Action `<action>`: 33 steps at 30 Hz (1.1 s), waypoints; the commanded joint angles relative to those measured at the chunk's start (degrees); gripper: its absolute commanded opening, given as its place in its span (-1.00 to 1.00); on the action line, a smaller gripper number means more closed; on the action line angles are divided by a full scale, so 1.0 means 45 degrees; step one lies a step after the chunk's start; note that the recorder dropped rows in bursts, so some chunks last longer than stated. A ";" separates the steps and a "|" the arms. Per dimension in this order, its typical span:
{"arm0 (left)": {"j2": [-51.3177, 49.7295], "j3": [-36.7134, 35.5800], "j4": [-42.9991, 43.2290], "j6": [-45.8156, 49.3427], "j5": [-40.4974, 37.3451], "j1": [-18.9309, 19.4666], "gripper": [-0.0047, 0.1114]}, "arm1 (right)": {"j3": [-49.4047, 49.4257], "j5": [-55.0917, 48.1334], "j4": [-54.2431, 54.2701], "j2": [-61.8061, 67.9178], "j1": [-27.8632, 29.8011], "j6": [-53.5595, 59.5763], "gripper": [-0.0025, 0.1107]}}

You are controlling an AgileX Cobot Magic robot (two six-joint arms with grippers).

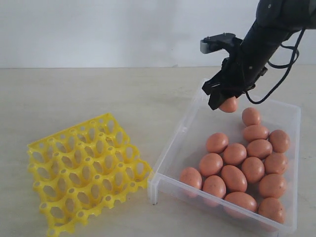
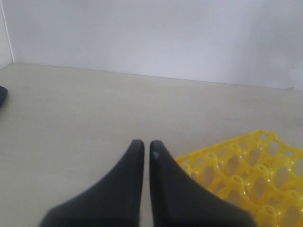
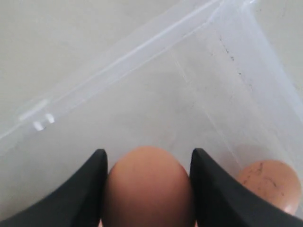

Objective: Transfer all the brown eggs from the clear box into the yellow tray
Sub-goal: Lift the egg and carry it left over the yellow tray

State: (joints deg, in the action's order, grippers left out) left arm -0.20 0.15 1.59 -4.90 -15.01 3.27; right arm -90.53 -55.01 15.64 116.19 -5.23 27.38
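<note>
1. Above the clear box's (image 1: 173, 148) far corner, my right gripper (image 1: 223, 98) is clamped on one brown egg (image 1: 230, 105), higher than the rim.
2. Other brown eggs (image 1: 234, 177) lie clustered inside that box.
3. My left gripper (image 2: 147, 146) hangs pinched together, holding nothing, beside the yellow tray (image 1: 37, 145).

Brown eggs (image 1: 233, 177): we count sixteen, fifteen lying in the clear box (image 1: 174, 143) and one, the raised egg (image 1: 229, 104), between the fingers (image 3: 80, 194) of the right gripper (image 1: 225, 102)
Clear box: we count one
Yellow tray (image 1: 84, 170): we count one; its cup holes overlap too much in our view for a sure number
Grippers: we count two, the right one and the left gripper (image 2: 143, 145), each with two black fingers
Robot arms (image 1: 266, 34) in the exterior view: we count one
Right wrist view: we count two eggs, both already among the sixteen
</note>
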 commanded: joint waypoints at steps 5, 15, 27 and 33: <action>0.0044 -0.0032 0.0031 -0.0005 0.0090 0.0035 -0.85 | 0.1661 -0.0139 0.1859 -0.2148 -0.0005 -0.1389 -0.96; 0.0044 -0.0032 0.0031 -0.0005 0.0090 0.0035 -0.85 | 1.0241 0.9653 0.3081 -0.9514 -0.2178 -0.0027 -0.96; 0.0044 -0.0032 0.0031 -0.0005 0.0090 0.0035 -0.85 | 1.2151 1.7026 0.0987 -1.1694 -0.7319 -0.5180 -0.96; 0.0044 -0.0032 0.0031 -0.0005 0.0090 0.0035 -0.85 | 1.0790 2.0270 -0.4970 -0.8815 -0.7691 -1.2454 -0.96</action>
State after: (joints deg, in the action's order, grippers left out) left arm -0.20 0.15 1.59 -4.90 -15.01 3.27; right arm -38.79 28.81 4.65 71.44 -39.72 -14.21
